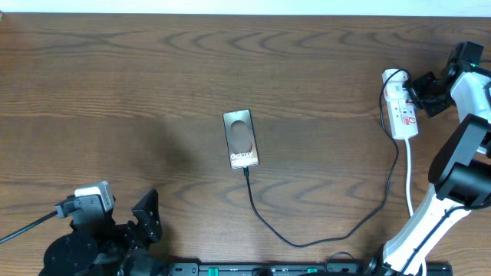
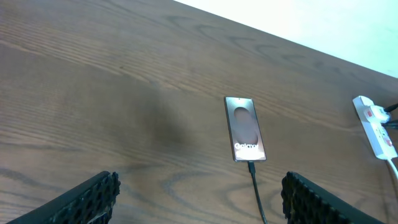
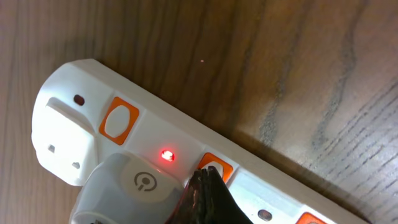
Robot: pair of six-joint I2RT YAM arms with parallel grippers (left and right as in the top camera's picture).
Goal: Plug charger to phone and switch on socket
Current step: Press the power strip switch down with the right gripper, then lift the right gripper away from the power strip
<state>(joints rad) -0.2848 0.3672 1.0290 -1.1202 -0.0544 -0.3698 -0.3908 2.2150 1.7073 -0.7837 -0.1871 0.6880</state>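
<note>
The phone (image 1: 241,139) lies face up mid-table, also in the left wrist view (image 2: 244,127). The charger's thin black cable (image 1: 251,195) is plugged into its near end and loops right to the socket (image 1: 404,119), a white power strip at the far right. In the right wrist view the socket (image 3: 68,124) holds a pale adapter (image 3: 130,186), and a red light (image 3: 166,155) glows. My right gripper (image 3: 208,180) is shut, its tips touching an orange switch (image 3: 214,167). My left gripper (image 2: 199,205) is open and empty, near the table's front left.
The socket's white cord (image 1: 409,180) runs toward the front past the right arm's base. Another orange switch (image 3: 120,119) sits near the strip's end. The strip also shows at the right edge of the left wrist view (image 2: 377,127).
</note>
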